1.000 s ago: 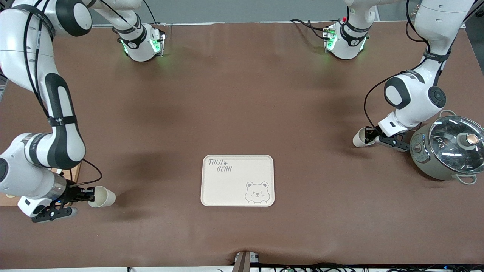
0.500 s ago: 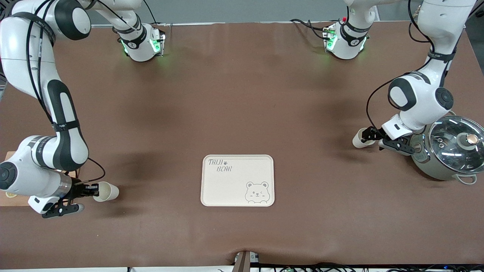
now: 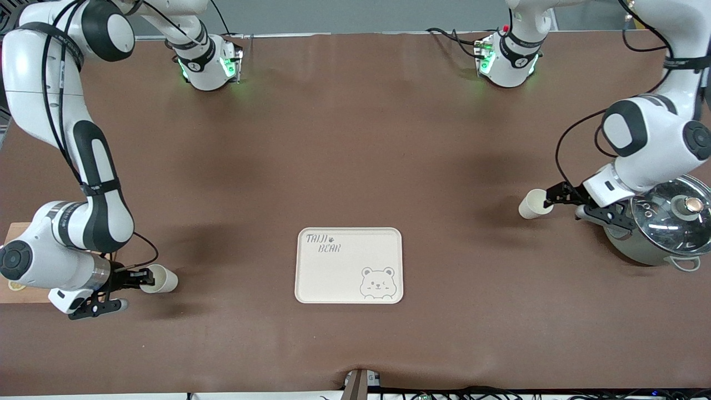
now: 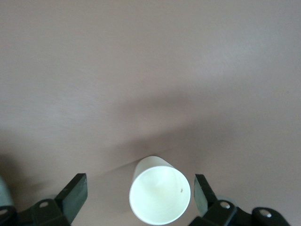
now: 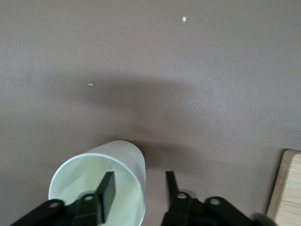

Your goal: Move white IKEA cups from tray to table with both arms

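Note:
One white cup (image 3: 534, 204) stands mouth up on the brown table beside the pot, toward the left arm's end. My left gripper (image 3: 553, 196) is open well above it. In the left wrist view the cup (image 4: 160, 197) sits between the spread fingers (image 4: 75, 194), touching neither. The other white cup (image 3: 161, 280) stands toward the right arm's end, nearer the front camera. My right gripper (image 3: 140, 276) is open at its rim. In the right wrist view one finger (image 5: 107, 189) is inside the cup (image 5: 123, 160) and the other is outside, with gaps to the wall.
A cream bear tray (image 3: 349, 265) lies mid-table between the cups. A grey pot with a glass lid (image 3: 661, 222) stands right beside the left gripper. A wooden board (image 3: 12, 261) lies at the table edge under the right arm and shows in the right wrist view (image 5: 287, 193).
Both cups went from upright in the grippers to standing on the table. The left gripper let go and rose well above the cup. The right gripper's fingers opened around the cup wall.

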